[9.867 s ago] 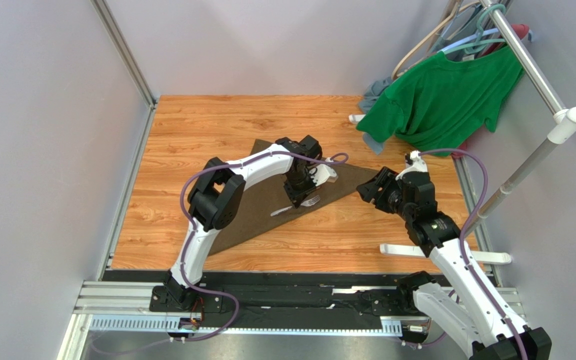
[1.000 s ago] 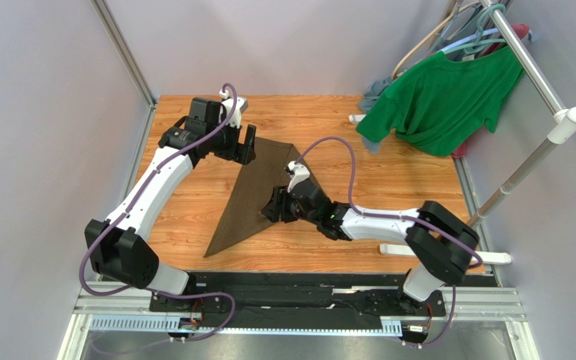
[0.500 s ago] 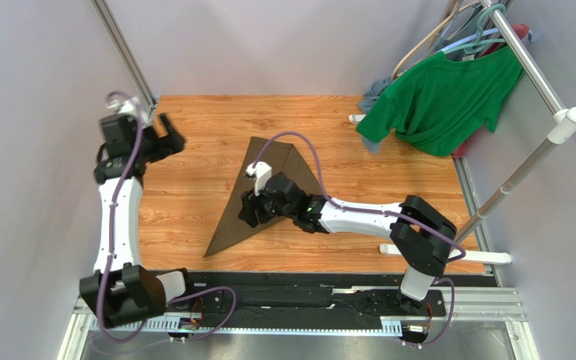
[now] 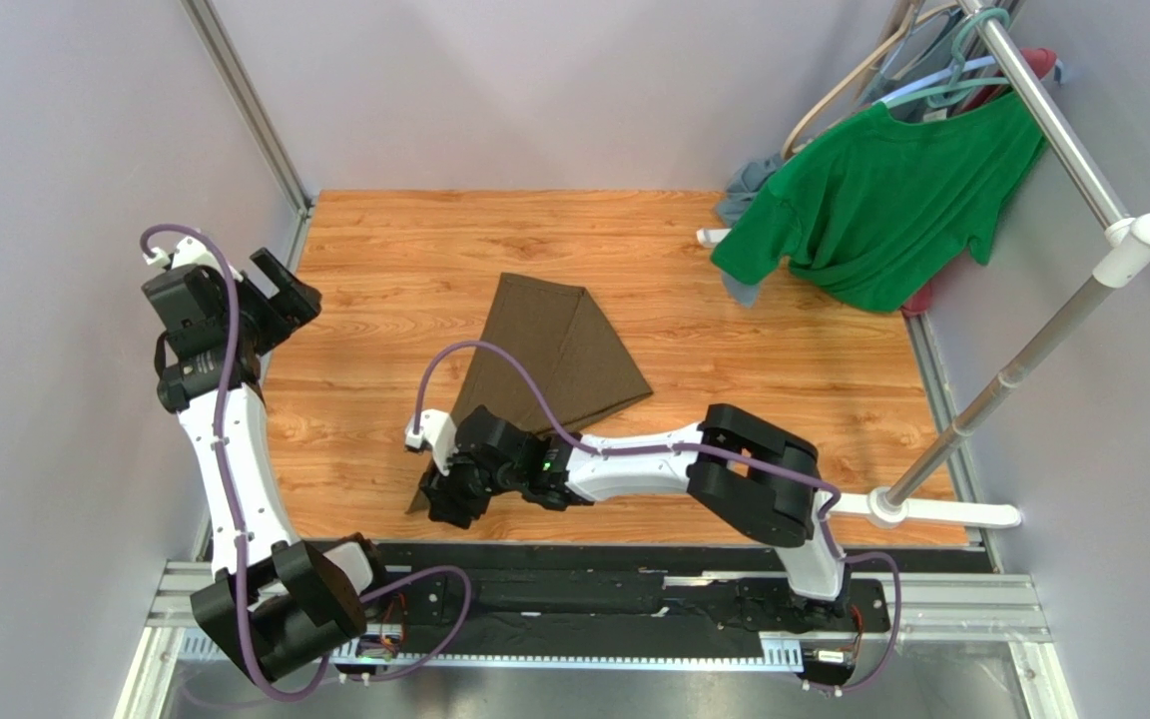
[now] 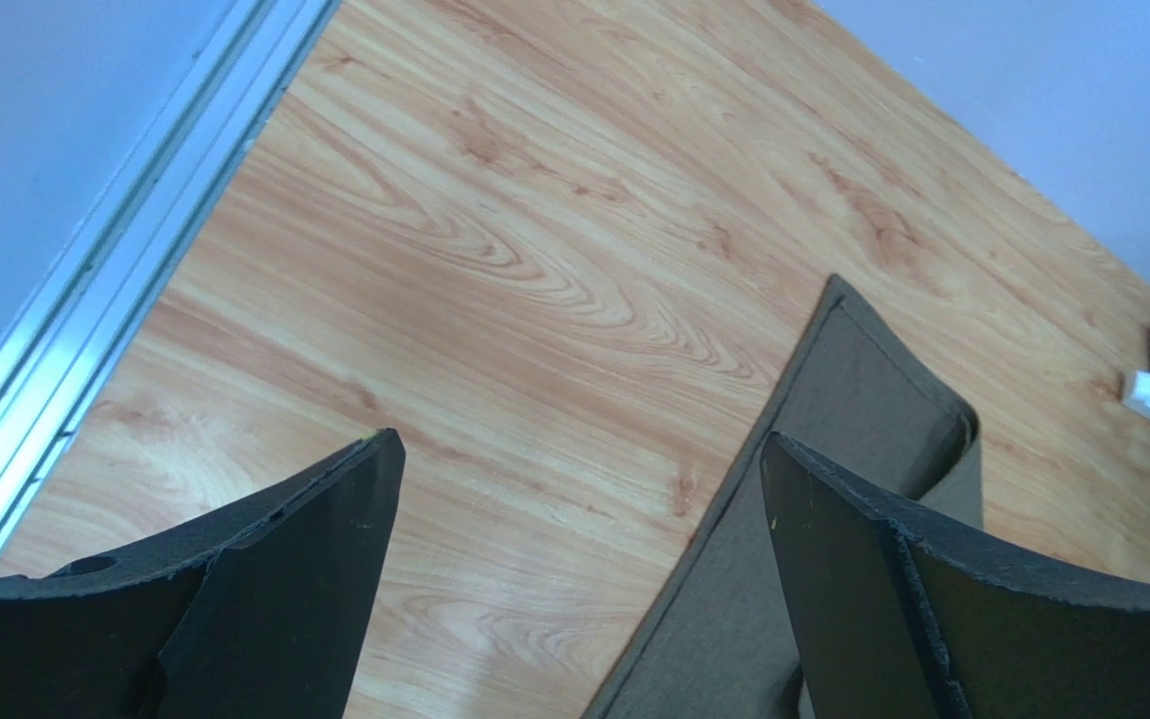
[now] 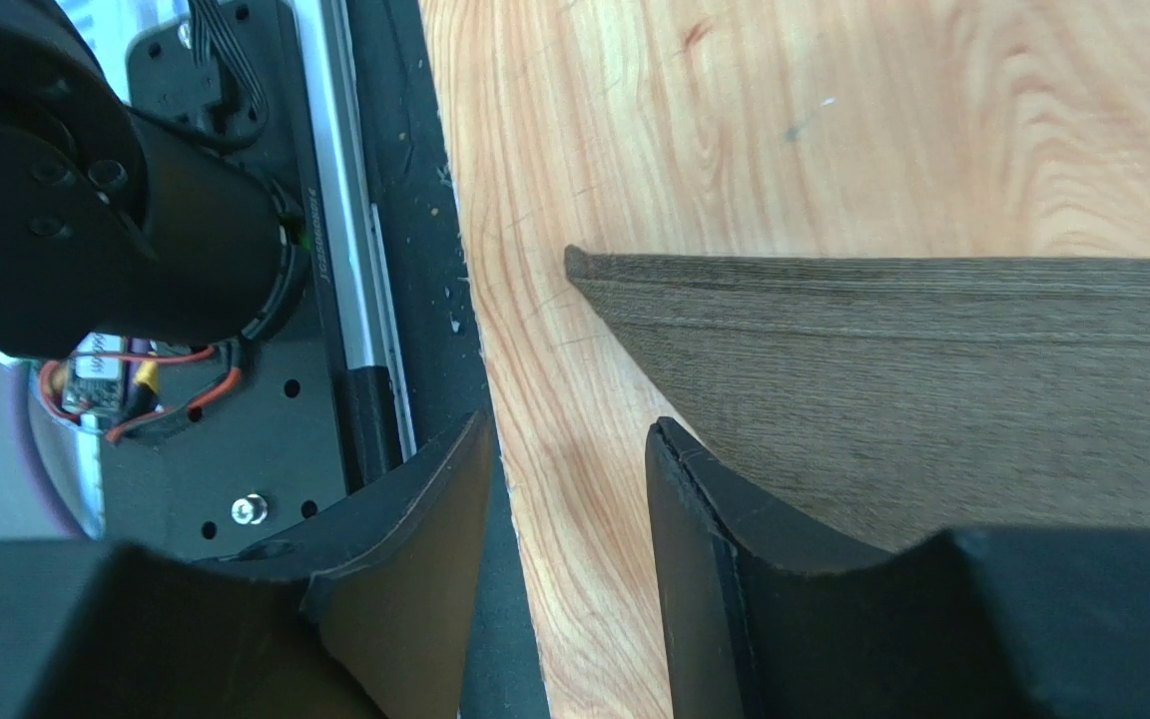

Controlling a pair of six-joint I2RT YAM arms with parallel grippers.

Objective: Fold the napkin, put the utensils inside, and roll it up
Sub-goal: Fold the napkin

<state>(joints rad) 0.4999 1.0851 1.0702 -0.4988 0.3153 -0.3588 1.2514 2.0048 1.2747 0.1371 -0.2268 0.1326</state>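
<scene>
a: top view?
b: napkin (image 4: 551, 360) folded to a wedge mid-surface (image 4: 386, 247), long axis 1 to 7 o'clock, tip at 7, right gripper (image 4: 451, 502) there. rolling step, i'd judge.
a: left wrist?
b: left gripper (image 5: 578, 450) released, empty.
a: right wrist?
b: jaws parted, nothing held; next, pinch that tip.
</scene>
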